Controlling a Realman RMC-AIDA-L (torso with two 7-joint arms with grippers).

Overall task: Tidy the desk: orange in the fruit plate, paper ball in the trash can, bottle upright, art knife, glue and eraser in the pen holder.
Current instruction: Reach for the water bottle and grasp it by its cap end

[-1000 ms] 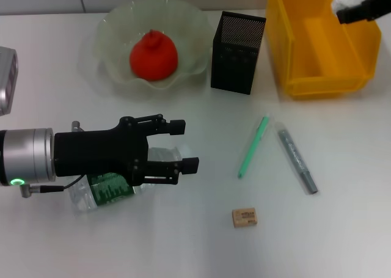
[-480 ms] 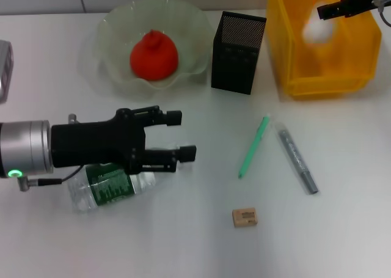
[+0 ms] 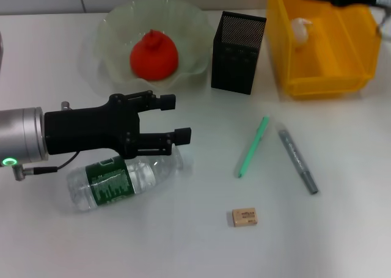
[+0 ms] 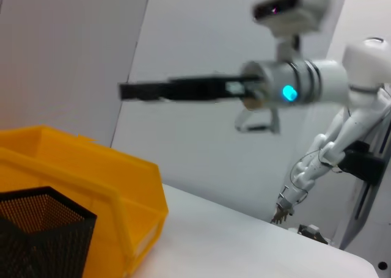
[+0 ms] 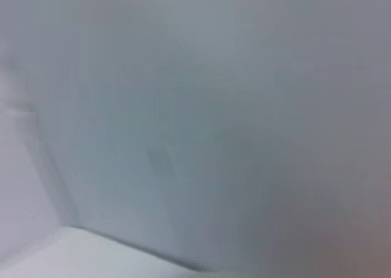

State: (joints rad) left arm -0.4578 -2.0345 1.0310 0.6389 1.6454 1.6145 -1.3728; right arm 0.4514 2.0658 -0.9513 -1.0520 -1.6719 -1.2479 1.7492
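The bottle (image 3: 119, 180) is shown lying on its side on the table (image 3: 183, 241), the left gripper (image 3: 177, 118) spread apart just above it; a careless touch could roll the bottle away.

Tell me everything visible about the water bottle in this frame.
The bottle is clear plastic with a dark green label around its middle. It lies on its side on the white desk, not yet upright, slightly slanted, one end toward the near left and the other toward the left tool. That tool hovers open just above and beyond it; whether they touch is unclear. The cap is not clearly visible. It looks empty or nearly so.
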